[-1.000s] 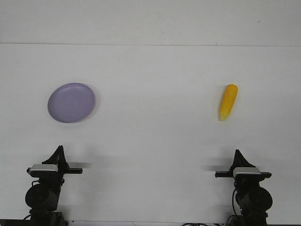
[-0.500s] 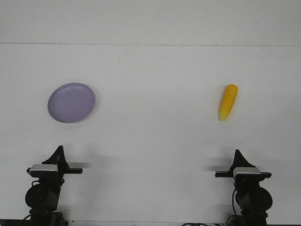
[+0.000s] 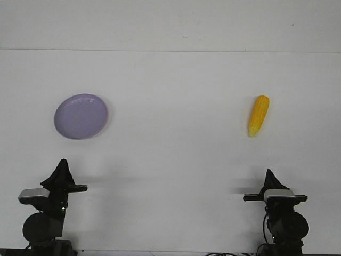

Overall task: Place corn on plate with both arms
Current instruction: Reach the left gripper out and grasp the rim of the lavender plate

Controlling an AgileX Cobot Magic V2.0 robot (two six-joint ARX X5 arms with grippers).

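Observation:
The lavender plate (image 3: 81, 116) lies empty on the white table at the left. The yellow corn cob (image 3: 258, 115) lies on the table at the right, its pointed end toward the near edge. My left gripper (image 3: 63, 165) is at the near left edge, below the plate, its fingers together in a point. My right gripper (image 3: 269, 175) is at the near right edge, below the corn, fingers also together. Both grippers are empty and far from the corn and plate.
The white table (image 3: 170, 160) ends at a back edge against a white wall (image 3: 170, 24). Nothing else stands on it.
My left arm has turned and shifted a little to the left, its grey-white block now lower and further left. The right arm, corn and plate have not moved.

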